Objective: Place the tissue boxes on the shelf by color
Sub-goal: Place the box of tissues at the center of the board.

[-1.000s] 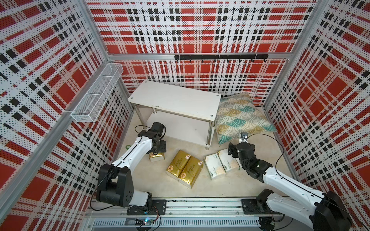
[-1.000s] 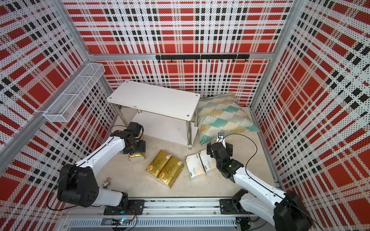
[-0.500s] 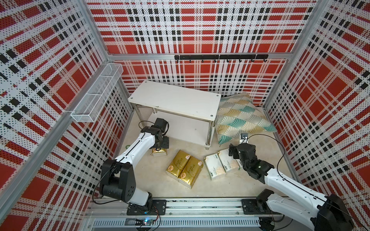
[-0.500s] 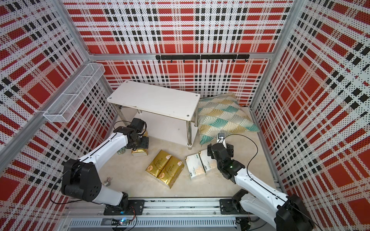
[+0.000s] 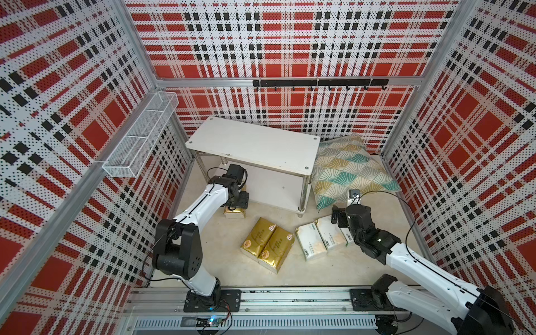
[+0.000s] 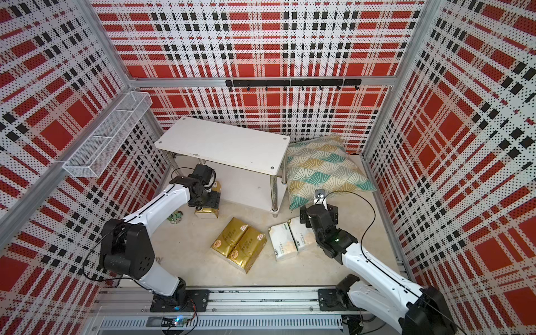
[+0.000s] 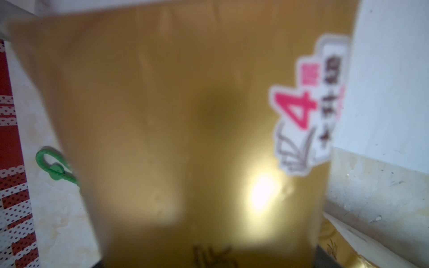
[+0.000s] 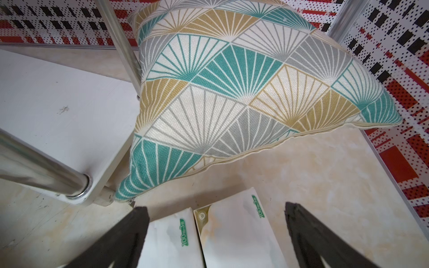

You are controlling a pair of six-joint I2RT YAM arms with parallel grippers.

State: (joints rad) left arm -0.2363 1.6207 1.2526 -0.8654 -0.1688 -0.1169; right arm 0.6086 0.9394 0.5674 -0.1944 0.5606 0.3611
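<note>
The walls are red, black and white checks, and the floor is pale and smooth. The left gripper point(image 5: 236, 203) is closed on a gold pack point(image 5: 234, 213) and grips it from above. The pack is low down, just in front of the left end of the shelf point(image 5: 255, 142). I cannot tell if it touches the floor. In the left wrist view the pack fills almost everything and looks blurry. I see no pack on the shelf yet.

Two more gold packs point(image 5: 266, 246) lie on the floor in the middle, side by side and touching. Next to them lie the white packs point(image 5: 316, 240), also touching. One of them is mostly hidden under the right arm. The right gripper point(image 8: 216, 234) is open. Its black fingers point(image 8: 120, 239) are spread wide above the white packs and hold nothing. A pillow point(image 5: 348, 171) leans beside the shelf.

The packs look soft and light, like little cushions. The gold wrap is shiny, so it may be slippery. I think the best hold is across the middle, on the two long sides. A gentle squeeze should do, because a hard one would squash it.
</note>
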